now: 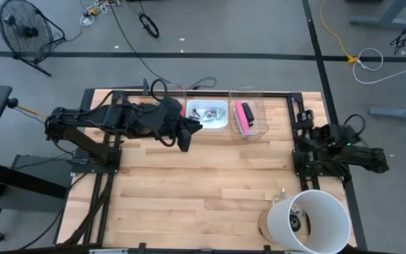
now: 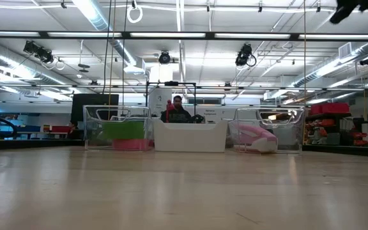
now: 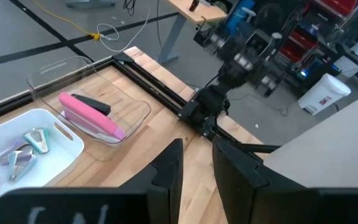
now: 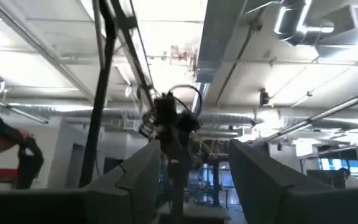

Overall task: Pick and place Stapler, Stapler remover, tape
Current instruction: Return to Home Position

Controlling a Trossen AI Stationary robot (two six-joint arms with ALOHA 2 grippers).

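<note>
- Desk (image 1: 189,190): one wooden surface, with three bins in a row along its upper edge in the high view.
- Left transparent bin (image 2: 94,121): left of centre in the low view. It holds the tape (image 2: 123,130), seen as a green mass above a pinkish-red one; the separate rolls cannot be counted. In the high view the left arm (image 1: 104,120) covers this bin.
- White bin (image 1: 220,128): the middle bin. It holds the staple removers (image 3: 35,140), of which two can be made out in the left wrist view.
- Right transparent bin (image 1: 261,116): holds one pink stapler (image 1: 245,118), with a dark part alongside it.
- Left gripper (image 1: 186,144): near the centre of the high view, just below the white bin's lower left corner. Its fingers (image 3: 166,171) are released, with a narrow gap between them and nothing grasped.
- Right gripper (image 4: 194,146): on the right arm (image 1: 358,155), which is folded at the desk's right edge. Its fingers (image 4: 135,180) stand apart, with nothing between them.
- One white round container (image 1: 316,219): lower right of the high view.
- One person (image 2: 177,110): behind the white bin in the low view.
</note>
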